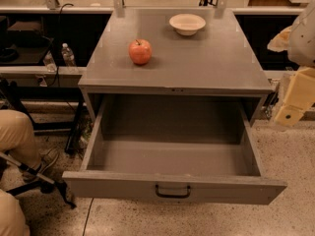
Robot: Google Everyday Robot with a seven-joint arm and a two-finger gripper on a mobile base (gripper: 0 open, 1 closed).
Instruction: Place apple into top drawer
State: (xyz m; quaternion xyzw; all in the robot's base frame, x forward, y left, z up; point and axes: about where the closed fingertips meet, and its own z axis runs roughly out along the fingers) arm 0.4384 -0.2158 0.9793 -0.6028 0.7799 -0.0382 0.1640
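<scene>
Speckled stone flooring [295,181] surrounds a grey metal cabinet whose flat top forms the working surface [197,58].

1. Task object. The round red-orange apple [140,52] with a short stem stands upright on the surface, in its left half and towards the front edge. Nothing touches it. All positions below are given relative to the apple.
2. Bowl. The cream-white shallow bowl [187,24] rests on the same surface, behind the apple and to its right, well apart from it.
3. Drawer. The wide, deep grey metal top drawer [172,159] is pulled fully out, below and in front of the apple. Its interior holds no items. The small black handle [173,191] sits at the centre of the flat front panel.
4. Pincer. The cream-yellow pincer [294,102] hangs far to the right of the apple, beyond the right edge of the surface and higher than the apple. It is fully open. It does not hold the apple.
5. Surroundings. A clear plastic water bottle [68,55] stands to the left of the apple, off the surface.
</scene>
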